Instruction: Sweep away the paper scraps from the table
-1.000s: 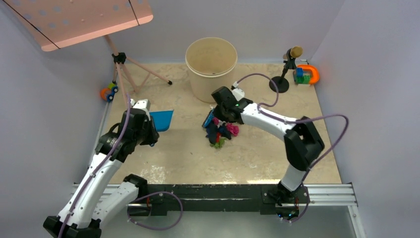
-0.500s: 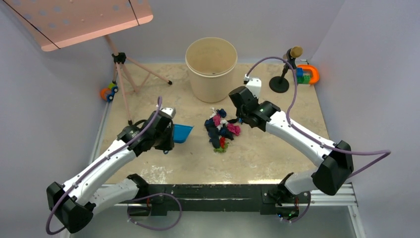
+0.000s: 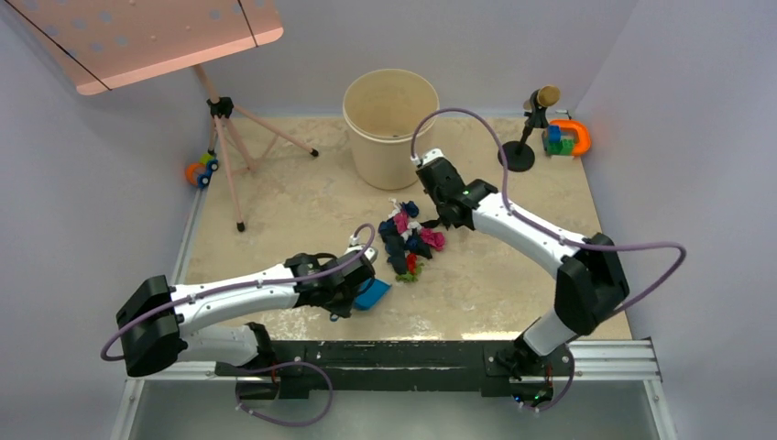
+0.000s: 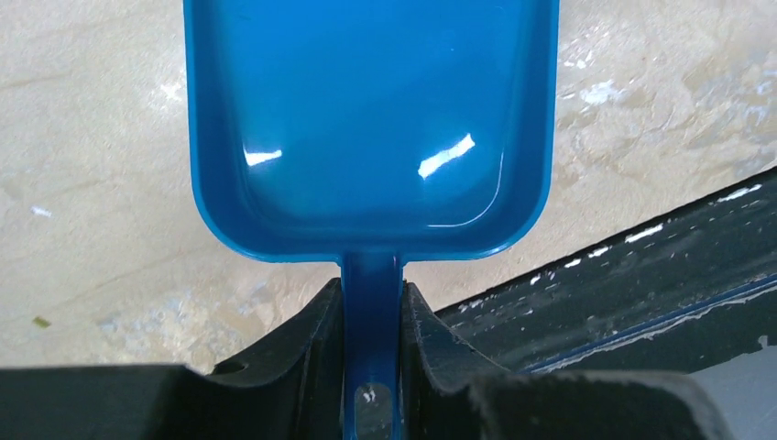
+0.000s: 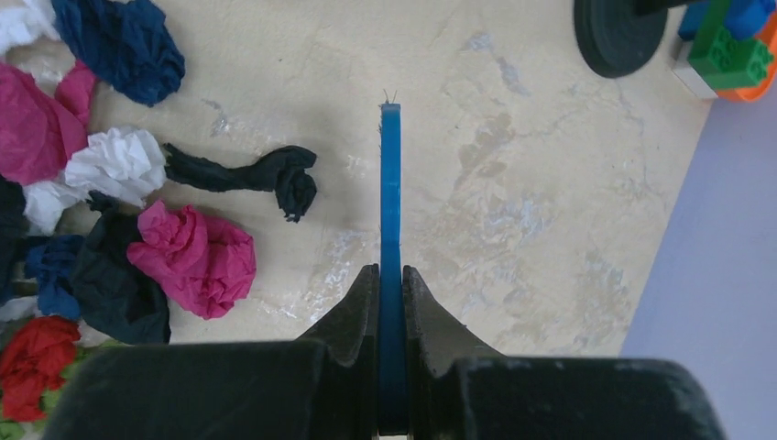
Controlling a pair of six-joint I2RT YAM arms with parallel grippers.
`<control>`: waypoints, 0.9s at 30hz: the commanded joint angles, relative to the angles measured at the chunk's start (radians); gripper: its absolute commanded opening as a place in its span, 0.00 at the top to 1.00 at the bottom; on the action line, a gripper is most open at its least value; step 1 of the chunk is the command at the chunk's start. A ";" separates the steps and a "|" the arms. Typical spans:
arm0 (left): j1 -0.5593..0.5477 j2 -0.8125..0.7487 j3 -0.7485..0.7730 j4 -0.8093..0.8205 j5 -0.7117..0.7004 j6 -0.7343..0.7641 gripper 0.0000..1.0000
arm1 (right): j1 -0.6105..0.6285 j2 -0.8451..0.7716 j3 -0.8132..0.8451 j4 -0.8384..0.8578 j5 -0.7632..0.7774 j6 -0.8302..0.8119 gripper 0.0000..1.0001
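The paper scraps (image 3: 408, 240) lie in a heap at mid-table; pink, dark blue, black, white and red bits show at the left of the right wrist view (image 5: 192, 252). My left gripper (image 3: 359, 286) is shut on the handle of a blue dustpan (image 3: 372, 294), which sits just front-left of the heap; the pan (image 4: 371, 119) is empty, near the black rail. My right gripper (image 3: 451, 215) is shut on the small blue hand brush (image 5: 390, 211), seen edge-on, right of the heap.
A beige bucket (image 3: 391, 124) stands behind the heap. A pink music stand on a tripod (image 3: 229, 137) is at back left, a toy (image 3: 202, 170) beside it. A microphone stand (image 3: 522, 137) and colourful toys (image 3: 566, 137) are at back right. The black rail (image 3: 403, 353) runs along the front edge.
My left arm has swung the dustpan from the left side down toward the front, close to the heap. My right gripper moved from over the heap to the right of it.
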 commanded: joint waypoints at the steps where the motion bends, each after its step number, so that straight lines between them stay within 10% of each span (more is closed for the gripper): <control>1: -0.007 0.015 -0.018 0.149 0.022 0.051 1.00 | 0.001 0.095 0.049 -0.003 -0.078 -0.149 1.00; 27: 0.026 0.314 0.185 0.246 0.087 0.185 1.00 | 0.147 0.079 -0.023 -0.022 -0.674 -0.091 1.00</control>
